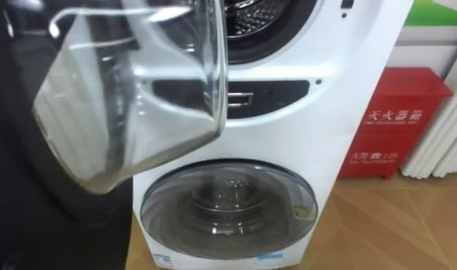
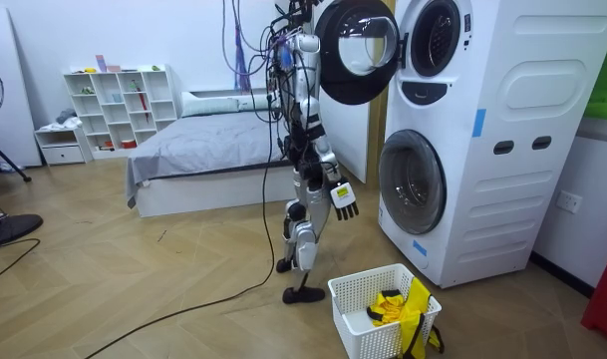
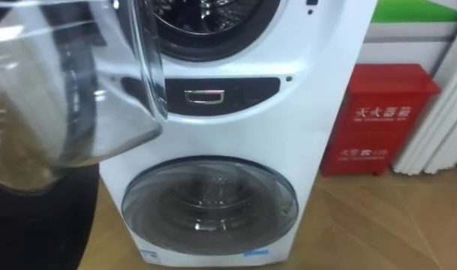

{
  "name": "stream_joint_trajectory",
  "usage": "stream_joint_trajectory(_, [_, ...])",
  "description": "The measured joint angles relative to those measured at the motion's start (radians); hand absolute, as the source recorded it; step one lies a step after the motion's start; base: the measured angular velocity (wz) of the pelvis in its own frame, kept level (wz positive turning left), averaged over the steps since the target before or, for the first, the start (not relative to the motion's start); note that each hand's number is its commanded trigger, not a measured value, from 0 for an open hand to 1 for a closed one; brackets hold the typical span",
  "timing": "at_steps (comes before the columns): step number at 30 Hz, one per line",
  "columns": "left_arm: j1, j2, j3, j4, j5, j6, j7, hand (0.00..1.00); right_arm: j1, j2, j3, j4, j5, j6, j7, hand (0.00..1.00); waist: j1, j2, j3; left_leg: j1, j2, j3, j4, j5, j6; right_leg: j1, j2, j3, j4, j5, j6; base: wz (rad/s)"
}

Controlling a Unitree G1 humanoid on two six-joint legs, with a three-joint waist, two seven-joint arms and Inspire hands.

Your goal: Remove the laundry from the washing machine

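yellow clothes (image 2: 391, 305) lie in the white basket (image 2: 355, 290) on the floor, just in front of the stacked washing machine (image 2: 502, 130) and beside the robot's feet. the upper door (image 1: 138, 90) is swung wide open, showing the steel drum (image 1: 247, 19); the lower door (image 1: 228, 206) is closed. the robot stands facing it, right hand (image 2: 343, 199) hanging by its hip, fingers loose and holding nothing. a red cabinet (image 1: 389, 120) stands by the machine.
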Motion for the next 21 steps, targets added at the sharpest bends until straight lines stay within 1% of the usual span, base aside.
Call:
stream_joint_trajectory(1, [0.000,-0.001,0.023,0.000,-0.017,0.004,0.005,0.00,0.004,0.000,-0.007,-0.001,-0.004,0.000,-0.001,0.00,0.005,0.003,0.0006,0.000,0.000,-0.001,0.000,0.000,0.000,0.004,0.000,-0.001,0.000,0.000,0.000,0.00])
stream_joint_trajectory(2, [0.000,0.001,0.067,-0.001,-0.045,0.014,0.014,0.00,0.006,-0.001,-0.022,-0.005,-0.014,0.004,0.000,0.00,0.008,0.008,0.0004,0.002,0.000,-0.006,0.002,0.000,-0.001,0.010,0.000,-0.001,0.000,0.000,0.000,0.09])
stream_joint_trajectory(3, [0.000,0.002,0.102,-0.004,-0.090,0.019,0.034,0.00,0.007,-0.002,-0.024,-0.008,-0.027,0.006,0.000,0.00,0.010,0.012,-0.0005,0.003,-0.001,-0.012,0.004,-0.001,-0.001,0.009,0.000,-0.001,-0.001,-0.002,0.001,0.09])
stream_joint_trajectory(4, [-0.001,0.002,0.120,-0.006,-0.109,0.021,0.044,0.00,0.008,-0.003,-0.024,-0.010,-0.031,0.007,0.000,0.00,0.014,0.013,-0.0015,0.003,-0.002,-0.013,0.005,-0.001,-0.001,0.008,0.000,-0.001,-0.002,-0.003,0.001,0.00])
stream_joint_trajectory(5, [-0.003,0.003,0.160,-0.025,-0.147,0.026,0.063,0.00,0.018,-0.005,-0.026,-0.021,-0.036,0.009,0.000,0.00,0.026,0.016,-0.0037,0.004,-0.002,-0.013,0.006,-0.001,-0.001,0.010,-0.002,-0.003,-0.002,-0.006,-0.002,0.00])
stream_joint_trajectory(6, [-0.006,0.005,0.199,-0.045,-0.162,0.027,0.084,0.00,0.026,-0.005,-0.035,-0.027,-0.041,0.011,0.000,0.00,0.035,0.016,-0.0047,0.008,-0.003,-0.013,0.008,-0.001,-0.002,0.015,-0.002,-0.003,-0.002,-0.008,-0.003,0.00])
stream_joint_trajectory(7, [-0.007,0.008,0.216,-0.055,-0.171,0.027,0.095,0.00,0.027,-0.004,-0.042,-0.027,-0.047,0.012,-0.001,0.00,0.037,0.018,-0.0041,0.011,-0.003,-0.013,0.008,0.000,-0.002,0.016,-0.002,-0.003,-0.001,-0.009,-0.003,0.00])
stream_joint_trajectory(8, [-0.011,0.016,0.251,-0.082,-0.175,0.029,0.123,0.00,0.028,-0.004,-0.055,-0.030,-0.058,0.013,-0.001,0.00,0.039,0.021,-0.0075,0.011,-0.003,-0.014,0.010,0.000,-0.003,0.016,-0.002,-0.004,0.000,-0.010,-0.004,0.00])
stream_joint_trajectory(9, [-0.015,0.024,0.280,-0.139,-0.197,0.033,0.159,0.00,0.039,-0.005,-0.065,-0.057,-0.063,0.024,-0.003,0.00,0.042,0.022,-0.0093,0.010,-0.003,-0.016,0.011,0.000,-0.003,0.015,-0.002,-0.006,0.000,-0.010,-0.004,0.05])
stream_joint_trajectory(10, [-0.016,0.030,0.287,-0.173,-0.210,0.033,0.176,0.00,0.045,-0.006,-0.066,-0.071,-0.068,0.029,-0.008,0.00,0.043,0.022,-0.0094,0.009,-0.003,-0.019,0.012,0.001,-0.003,0.015,-0.002,-0.008,0.000,-0.010,-0.004,0.08])
stream_joint_trajectory(11, [-0.029,0.049,0.295,-0.228,-0.217,0.032,0.209,0.00,0.050,-0.006,-0.075,-0.088,-0.086,0.033,-0.013,0.00,0.047,0.023,-0.0101,0.008,-0.004,-0.023,0.013,0.001,-0.003,0.016,-0.003,-0.012,0.000,-0.010,-0.004,0.07])
stream_joint_trajectory(12, [-0.057,0.062,0.316,-0.281,-0.213,0.032,0.244,0.00,0.050,-0.005,-0.093,-0.090,-0.114,0.033,-0.021,0.00,0.054,0.023,-0.0105,0.006,-0.005,-0.025,0.013,0.001,-0.003,0.016,-0.003,-0.013,0.001,-0.010,-0.004,0.09])
stream_joint_trajectory(13, [-0.065,0.069,0.317,-0.319,-0.213,0.032,0.263,0.00,0.050,-0.004,-0.101,-0.093,-0.118,0.034,-0.023,0.00,0.055,0.024,-0.0113,0.002,-0.005,-0.029,0.013,0.001,-0.003,0.017,-0.003,-0.016,0.001,-0.010,-0.004,0.12])
stream_joint_trajectory(15, [-0.077,0.089,0.306,-0.558,-0.208,0.032,0.335,0.00,0.065,-0.001,-0.102,-0.124,-0.118,0.033,-0.044,0.00,0.057,0.023,-0.0122,0.000,-0.007,-0.040,0.016,0.001,-0.003,0.016,-0.005,-0.029,0.002,-0.010,-0.004,0.15])
stream_joint_trajectory(16, [-0.077,0.091,0.303,-0.625,-0.203,0.031,0.351,0.00,0.067,-0.001,-0.102,-0.127,-0.117,0.033,-0.047,0.00,0.057,0.023,-0.0122,0.000,-0.007,-0.042,0.015,0.001,-0.003,0.016,-0.005,-0.031,0.002,-0.010,-0.004,0.10])
stream_joint_trajectory(17, [-0.081,0.093,0.302,-0.757,-0.174,0.029,0.371,0.00,0.068,0.000,-0.102,-0.130,-0.121,0.033,-0.053,0.00,0.059,0.024,-0.0127,-0.003,-0.008,-0.048,0.015,0.001,-0.003,0.015,-0.006,-0.036,0.003,-0.010,-0.004,0.13])
stream_joint_trajectory(18, [-0.087,0.093,0.296,-0.873,-0.129,0.021,0.391,0.00,0.069,0.003,-0.102,-0.130,-0.120,0.033,-0.062,0.00,0.055,0.019,-0.0160,-0.004,-0.010,-0.056,0.012,0.001,-0.003,0.015,-0.007,-0.043,0.003,-0.010,-0.004,0.13])
stream_joint_trajectory(19, [-0.090,0.092,0.289,-0.931,-0.101,0.021,0.401,0.00,0.072,0.004,-0.102,-0.131,-0.119,0.033,-0.065,0.00,0.055,0.021,-0.0159,-0.004,-0.010,-0.057,0.010,0.001,-0.003,0.017,-0.007,-0.044,0.002,-0.010,-0.004,0.10])
stream_joint_trajectory(20, [-0.092,0.091,0.272,-1.045,-0.048,0.020,0.415,0.00,0.079,0.008,-0.101,-0.136,-0.118,0.035,-0.066,0.00,0.057,0.021,-0.0150,-0.004,-0.011,-0.057,0.009,0.002,-0.002,0.021,-0.009,-0.047,0.002,-0.010,-0.004,0.07])
stream_joint_trajectory(21, [-0.100,0.087,0.261,-1.132,-0.002,0.018,0.417,0.00,0.079,0.010,-0.101,-0.135,-0.118,0.038,-0.067,0.00,0.053,0.025,-0.0110,-0.004,-0.014,-0.066,0.010,0.002,-0.001,0.029,-0.011,-0.057,0.000,-0.011,-0.003,0.10])
